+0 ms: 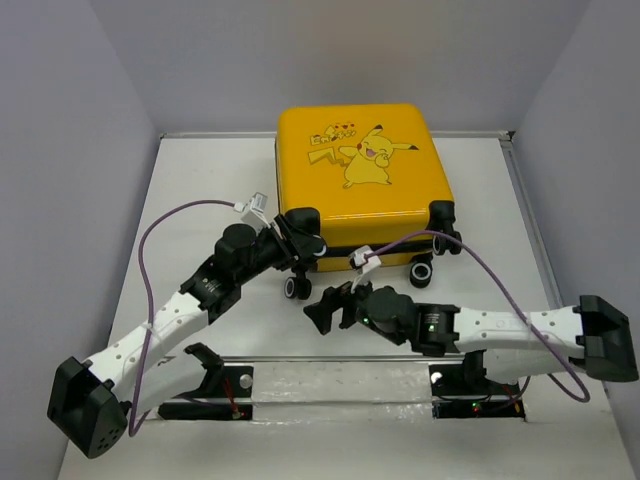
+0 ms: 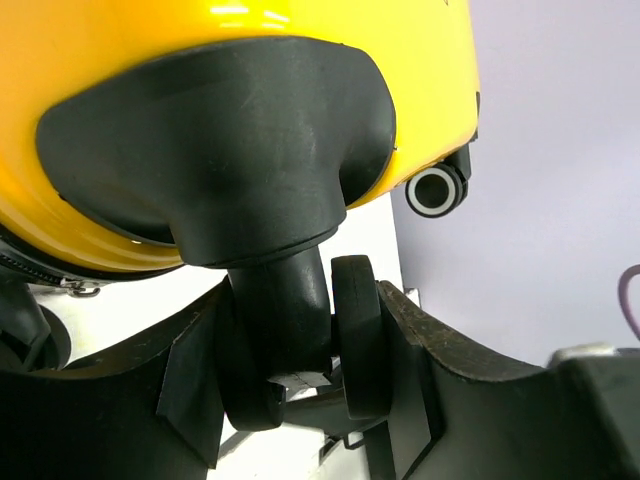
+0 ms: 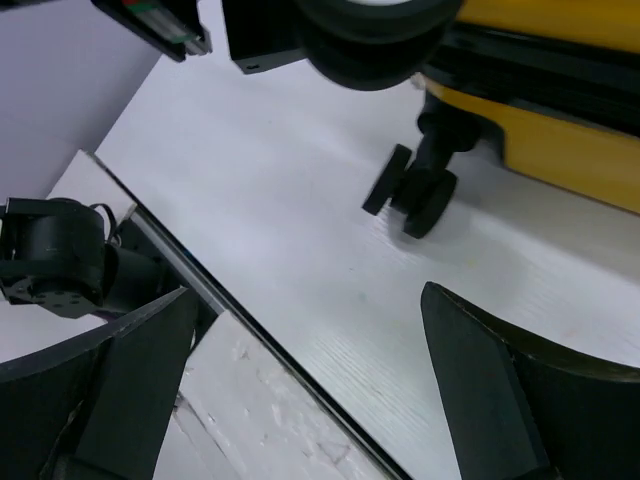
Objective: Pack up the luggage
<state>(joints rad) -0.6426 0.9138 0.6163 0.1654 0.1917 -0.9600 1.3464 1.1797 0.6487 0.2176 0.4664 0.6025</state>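
Note:
The yellow luggage (image 1: 362,160) with the Pikachu print lies flat and closed at the back of the table, wheels toward me. My left gripper (image 1: 306,246) is at its front left corner, shut on a black caster wheel (image 2: 360,335) and its stem; the yellow shell (image 2: 100,60) fills the left wrist view above the fingers (image 2: 440,370). My right gripper (image 1: 330,308) is open and empty, well above the bare table in front of the luggage. The right wrist view shows the gripper (image 3: 305,380), another wheel (image 3: 412,190) and the luggage's lower edge (image 3: 570,150).
A white table (image 1: 200,200) with tall walls at the back and sides. The metal mounting rail (image 1: 340,385) runs along the near edge and shows in the right wrist view (image 3: 250,330). Purple cables (image 1: 150,250) loop off both arms.

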